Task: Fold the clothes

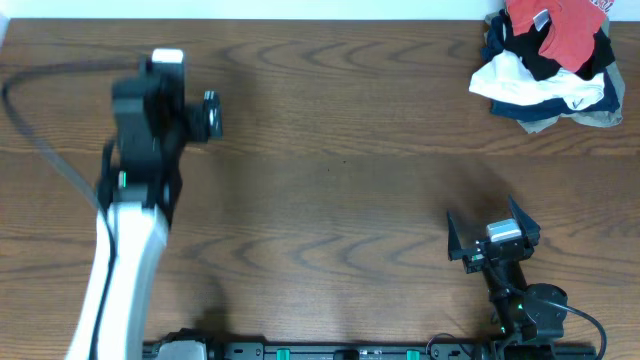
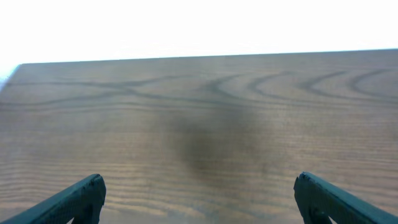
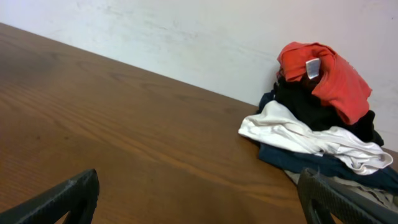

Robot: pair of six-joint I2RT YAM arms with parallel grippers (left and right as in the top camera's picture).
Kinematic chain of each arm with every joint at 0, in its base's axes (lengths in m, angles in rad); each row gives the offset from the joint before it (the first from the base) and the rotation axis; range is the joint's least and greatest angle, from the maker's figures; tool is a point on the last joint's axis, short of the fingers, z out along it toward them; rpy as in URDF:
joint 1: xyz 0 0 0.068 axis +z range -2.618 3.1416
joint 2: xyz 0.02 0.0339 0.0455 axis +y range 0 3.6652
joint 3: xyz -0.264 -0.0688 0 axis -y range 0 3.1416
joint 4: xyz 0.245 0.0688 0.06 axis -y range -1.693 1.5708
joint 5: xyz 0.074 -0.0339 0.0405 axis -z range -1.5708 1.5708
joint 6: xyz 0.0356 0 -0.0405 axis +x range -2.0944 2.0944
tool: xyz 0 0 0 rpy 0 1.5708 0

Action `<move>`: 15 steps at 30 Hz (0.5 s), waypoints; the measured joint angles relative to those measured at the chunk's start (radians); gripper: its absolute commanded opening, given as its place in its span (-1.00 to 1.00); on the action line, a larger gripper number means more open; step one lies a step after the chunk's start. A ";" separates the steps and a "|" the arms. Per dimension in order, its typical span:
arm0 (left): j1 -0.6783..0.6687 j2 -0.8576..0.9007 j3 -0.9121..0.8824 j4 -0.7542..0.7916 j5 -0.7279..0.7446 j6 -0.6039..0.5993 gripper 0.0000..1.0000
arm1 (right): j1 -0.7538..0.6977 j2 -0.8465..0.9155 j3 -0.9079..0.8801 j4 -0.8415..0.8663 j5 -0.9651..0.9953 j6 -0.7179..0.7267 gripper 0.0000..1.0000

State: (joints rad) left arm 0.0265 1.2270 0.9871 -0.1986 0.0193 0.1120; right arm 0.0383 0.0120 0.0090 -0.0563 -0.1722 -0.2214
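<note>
The coral-red T-shirt (image 1: 555,30) lies crumpled on top of the heap of garments at the table's far right corner, its white neck tag showing. It also shows in the right wrist view (image 3: 329,78). My left gripper (image 1: 180,95) is open and empty, raised over the far left of the table; in the left wrist view (image 2: 199,193) its fingers frame bare wood. My right gripper (image 1: 492,228) is open and empty near the front right, well short of the heap; its fingers (image 3: 199,193) point toward it.
The heap (image 1: 545,85) holds black, white, navy and tan garments under the red shirt. A white wall runs behind the table's far edge (image 3: 186,43). The arm bases stand at the front edge (image 1: 350,350).
</note>
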 measured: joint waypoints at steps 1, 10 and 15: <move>0.006 -0.063 -0.074 0.035 0.000 0.000 0.96 | 0.000 0.000 0.000 0.000 0.001 0.000 0.98; 0.079 -0.642 -0.605 0.132 0.000 -0.022 0.96 | 0.000 0.000 0.000 -0.001 0.006 0.000 0.98; 0.089 -0.865 -0.744 0.163 0.000 -0.033 0.96 | 0.000 0.000 0.000 -0.001 0.007 0.000 0.99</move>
State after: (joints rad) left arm 0.1154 0.3618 0.2432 -0.0357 0.0189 0.0788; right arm 0.0383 0.0120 0.0090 -0.0574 -0.1654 -0.2214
